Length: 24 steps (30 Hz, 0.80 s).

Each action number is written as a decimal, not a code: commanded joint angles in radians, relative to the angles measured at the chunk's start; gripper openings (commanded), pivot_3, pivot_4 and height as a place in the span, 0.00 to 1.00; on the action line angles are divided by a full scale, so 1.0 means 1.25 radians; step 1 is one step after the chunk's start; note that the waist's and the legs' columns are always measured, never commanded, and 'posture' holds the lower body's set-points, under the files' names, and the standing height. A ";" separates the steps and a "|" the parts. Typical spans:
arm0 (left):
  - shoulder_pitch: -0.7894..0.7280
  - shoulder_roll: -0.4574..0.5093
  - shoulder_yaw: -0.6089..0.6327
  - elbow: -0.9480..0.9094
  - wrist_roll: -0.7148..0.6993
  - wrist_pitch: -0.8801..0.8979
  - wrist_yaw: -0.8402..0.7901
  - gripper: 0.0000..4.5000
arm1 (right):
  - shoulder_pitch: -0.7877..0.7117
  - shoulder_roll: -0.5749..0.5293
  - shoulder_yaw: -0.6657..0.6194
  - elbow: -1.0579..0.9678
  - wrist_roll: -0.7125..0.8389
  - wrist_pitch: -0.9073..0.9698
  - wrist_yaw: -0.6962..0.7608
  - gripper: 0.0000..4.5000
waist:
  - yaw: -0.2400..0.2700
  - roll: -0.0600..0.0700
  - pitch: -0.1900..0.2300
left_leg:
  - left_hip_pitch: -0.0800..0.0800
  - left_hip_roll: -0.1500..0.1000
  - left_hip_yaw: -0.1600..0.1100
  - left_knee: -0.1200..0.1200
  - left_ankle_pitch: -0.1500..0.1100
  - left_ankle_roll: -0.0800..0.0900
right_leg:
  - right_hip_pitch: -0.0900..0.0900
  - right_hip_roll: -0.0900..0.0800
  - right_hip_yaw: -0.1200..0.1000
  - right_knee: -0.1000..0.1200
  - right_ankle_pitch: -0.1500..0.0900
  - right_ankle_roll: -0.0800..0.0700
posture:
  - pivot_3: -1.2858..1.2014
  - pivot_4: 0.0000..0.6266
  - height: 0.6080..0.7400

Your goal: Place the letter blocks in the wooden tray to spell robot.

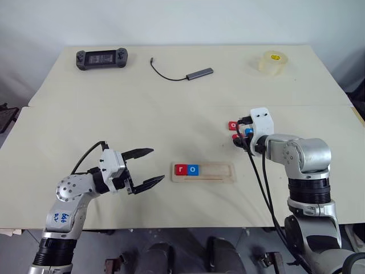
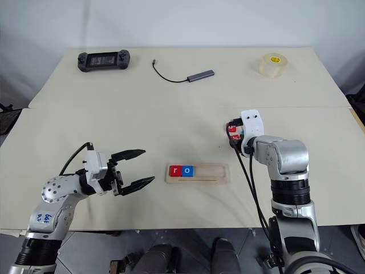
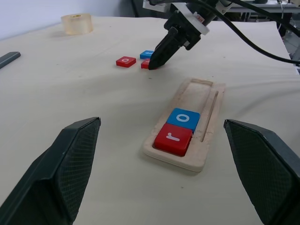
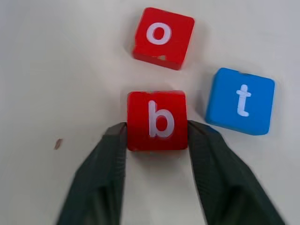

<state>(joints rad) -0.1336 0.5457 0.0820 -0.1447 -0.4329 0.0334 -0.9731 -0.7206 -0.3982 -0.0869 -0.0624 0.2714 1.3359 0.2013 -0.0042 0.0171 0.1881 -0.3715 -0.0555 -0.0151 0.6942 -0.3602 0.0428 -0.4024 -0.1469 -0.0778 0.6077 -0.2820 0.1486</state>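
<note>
With my right gripper point(image 4: 157, 129) clamped on the red b block point(image 4: 157, 119), the wooden tray point(image 1: 219, 178) lies at eight o'clock, long axis three-to-nine (left gripper point(image 1: 145, 168) gapes nearer).

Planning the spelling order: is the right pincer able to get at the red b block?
Likely yes: the right pincer already brackets the red b block, fingers at both sides, neighbours clear.

Bare table point(image 1: 142, 114) lies open around the wooden tray point(image 1: 203, 172), whose slot is filled at its 9 o'clock end by the red r block point(image 1: 181, 169) and blue o block point(image 1: 193, 169), while at 1 o'clock the red b block point(image 4: 156, 120) is crowded by the red o block point(image 4: 162, 38) and blue t block point(image 4: 240, 101).
</note>
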 commanded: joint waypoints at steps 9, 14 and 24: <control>-0.009 -0.008 -0.026 0.035 -0.007 -0.031 -0.055 1.00 | 0.123 -0.100 -0.097 -0.260 0.038 0.178 0.037 0.33 | 0.004 0.000 0.000 | 0.000 0.000 -0.001 -0.001 0.000 0.000 | 0.000 0.000 0.000 -0.001 0.000 0.000 | 0.52 0.24 1.00; -0.027 -0.014 -0.040 0.078 -0.006 -0.029 -0.084 1.00 | 0.245 -0.100 -0.148 -0.412 0.061 0.223 0.019 0.33 | 0.004 0.000 0.000 | 0.000 0.000 0.000 -0.002 0.000 0.000 | 0.000 0.000 0.000 -0.002 0.000 0.000 | 0.52 0.24 1.00; -0.074 -0.024 -0.060 0.132 -0.002 -0.034 -0.126 1.00 | 0.332 -0.020 -0.150 -0.513 0.108 0.223 -0.031 0.69 | 0.002 0.000 0.000 | 0.001 0.000 0.001 -0.002 0.000 0.000 | 0.000 0.000 0.001 -0.001 0.000 0.000 | 0.52 0.24 1.00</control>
<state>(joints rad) -0.2214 0.5165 0.0007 0.0219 -0.4325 0.0085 -1.1191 -0.3155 -0.4118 -0.2782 -0.6680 0.3712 1.6091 0.1495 -0.0020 0.0168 0.1880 -0.3706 -0.0555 -0.0141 0.6918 -0.3599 0.0429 -0.4029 -0.1467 -0.0761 0.6068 -0.2821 0.1486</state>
